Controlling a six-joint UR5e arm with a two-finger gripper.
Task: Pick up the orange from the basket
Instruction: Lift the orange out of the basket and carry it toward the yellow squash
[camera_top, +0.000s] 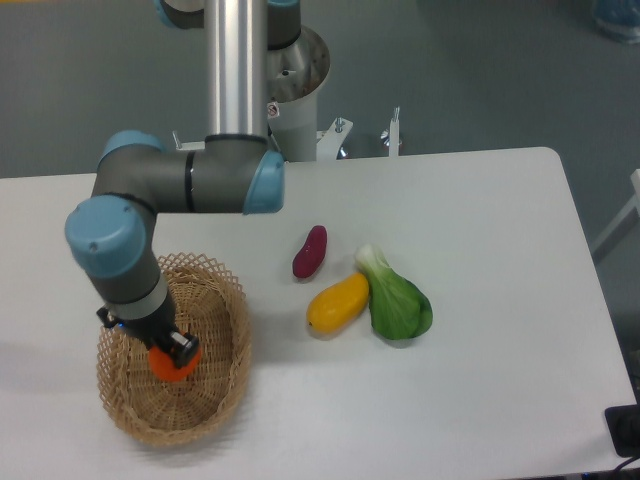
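- The orange (170, 365) sits inside the basket (222, 400), toward its middle, directly under the pincer (176, 350), which reaches down into the basket from above.
- The pincer's tip overlaps the top of the orange; whether its fingers are apart or already clamped on the fruit I cannot tell, since the wrist hides them.
- The orange is round, so no long axis matters; a straight lift looks like the move ahead.
- The basket's rim rings the fruit but leaves the way up free.
- Well apart on the table (480, 400) lie a purple fruit (309, 252), a yellow fruit (338, 304) and a green vegetable (396, 300), the last two touching.
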